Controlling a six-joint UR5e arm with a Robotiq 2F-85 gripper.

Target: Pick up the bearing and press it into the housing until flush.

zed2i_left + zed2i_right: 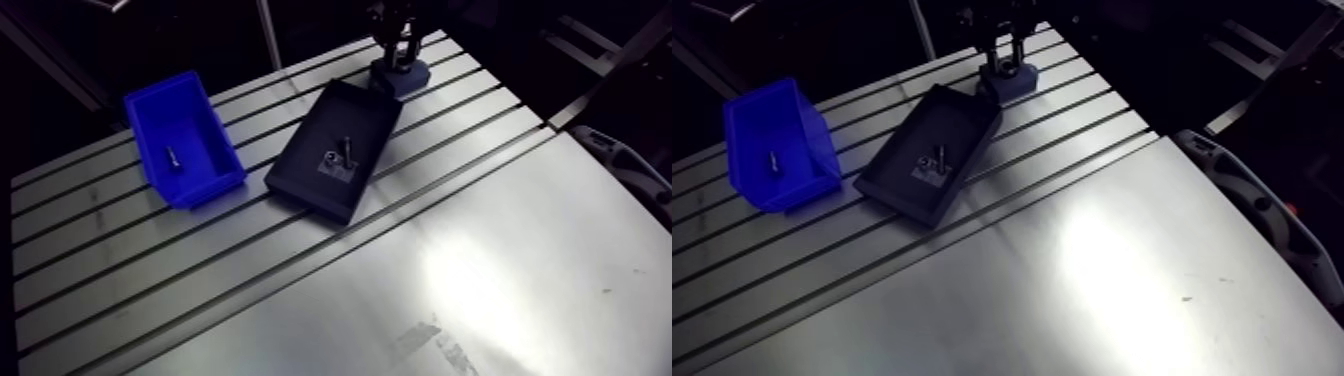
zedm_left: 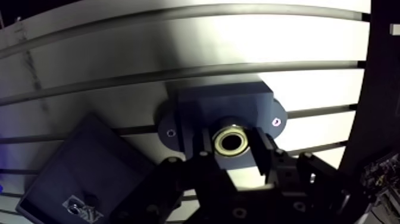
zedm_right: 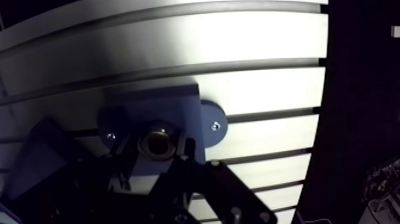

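Note:
The housing (image 2: 223, 107), a dark blue-grey block with two screwed side flanges, sits on the slotted table (image 1: 480, 270) at its far edge. In the wrist view a brass-coloured ring, the bearing (image 2: 232, 142), rests at the housing's bore. My gripper (image 2: 233, 154) stands directly over it, one finger pressed to each side of the ring, so it is shut on the bearing. I cannot tell how deep the bearing sits in the bore. In the arm view the gripper (image 1: 397, 45) hangs just above the housing (image 1: 402, 75).
A black tray (image 1: 310, 170) holding small metal parts lies right beside the housing, towards the table's middle. To its left stands a blue bin (image 1: 205, 185) with one small part inside. The table's right edge runs close to the housing.

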